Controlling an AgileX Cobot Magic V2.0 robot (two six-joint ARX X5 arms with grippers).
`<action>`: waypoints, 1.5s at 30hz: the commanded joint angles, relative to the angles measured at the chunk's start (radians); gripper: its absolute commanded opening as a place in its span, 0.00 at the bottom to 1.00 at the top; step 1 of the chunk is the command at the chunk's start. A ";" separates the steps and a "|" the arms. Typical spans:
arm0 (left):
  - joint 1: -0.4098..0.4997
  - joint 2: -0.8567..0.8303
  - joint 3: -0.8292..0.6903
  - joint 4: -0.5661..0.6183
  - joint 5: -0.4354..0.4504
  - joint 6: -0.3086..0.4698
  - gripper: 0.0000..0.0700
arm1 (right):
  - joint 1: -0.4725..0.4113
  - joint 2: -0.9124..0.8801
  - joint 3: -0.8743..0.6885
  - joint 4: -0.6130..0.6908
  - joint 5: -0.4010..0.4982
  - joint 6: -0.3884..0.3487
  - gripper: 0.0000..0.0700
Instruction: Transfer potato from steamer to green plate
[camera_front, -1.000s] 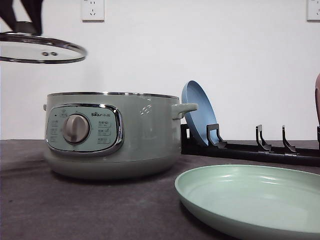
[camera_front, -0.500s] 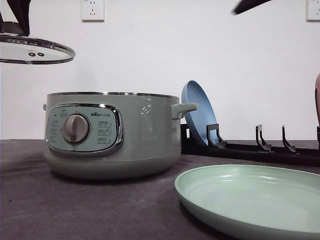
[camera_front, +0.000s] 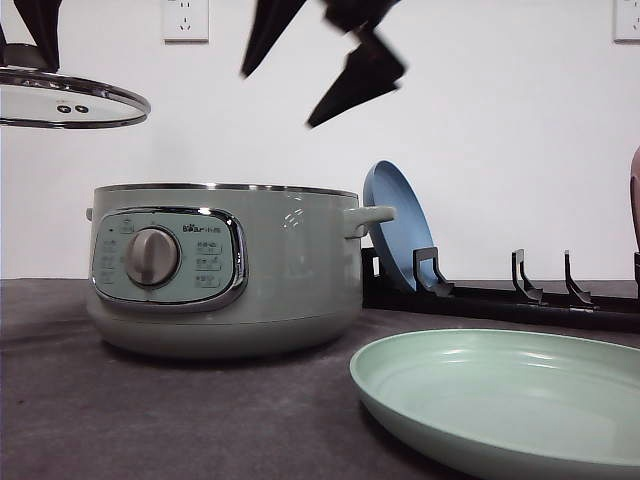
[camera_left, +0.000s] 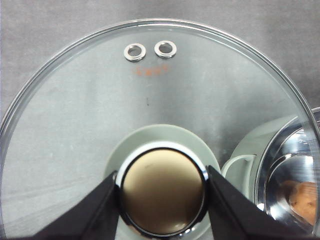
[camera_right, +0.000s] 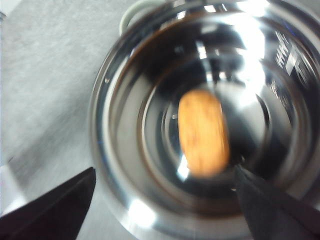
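Seen from the front: steamer (camera_front: 225, 270) on the dark grey table (camera_front: 150, 420), walls hiding whatever lies inside. Looking down from the right wrist: potato (camera_right: 203, 131) lying at the middle of the shiny steel bowl, blurred. Through the left wrist camera: a sliver of the potato (camera_left: 303, 201) in the bowl beside the lid's edge, plus one pot handle (camera_left: 236, 167).

Left gripper (camera_left: 162, 192) clamped on the lid knob (camera_left: 163, 191), fingers (camera_left: 97, 210) pressed to either side, glass lid (camera_front: 72, 97) held level, high up and to the left of the pot, clear of its rim. Right gripper (camera_front: 325, 60) blurred, high above the pot's right half, tilted, jaws spread wide; from its own wrist camera the right gripper (camera_right: 167, 205) straddling the bowl, dark fingers (camera_right: 55, 207) far apart, nothing between them.

Plate (camera_front: 510, 400) empty, on the table in front and to the right of the pot, close but apart. Behind it a black rack (camera_front: 500, 295) with a blue plate (camera_front: 400, 225) standing on edge just beside the pot's right handle. White wall (camera_front: 480, 130) with an outlet (camera_front: 185, 18) near the top.
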 joint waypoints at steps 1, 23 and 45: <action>0.002 -0.018 0.047 0.027 0.005 -0.004 0.00 | 0.016 0.084 0.094 -0.010 0.000 -0.038 0.77; 0.002 -0.018 -0.007 0.054 0.021 -0.011 0.00 | 0.108 0.404 0.284 -0.070 0.226 -0.226 0.77; 0.002 -0.018 -0.007 0.058 0.021 -0.011 0.00 | 0.101 0.434 0.289 -0.065 0.262 -0.226 0.22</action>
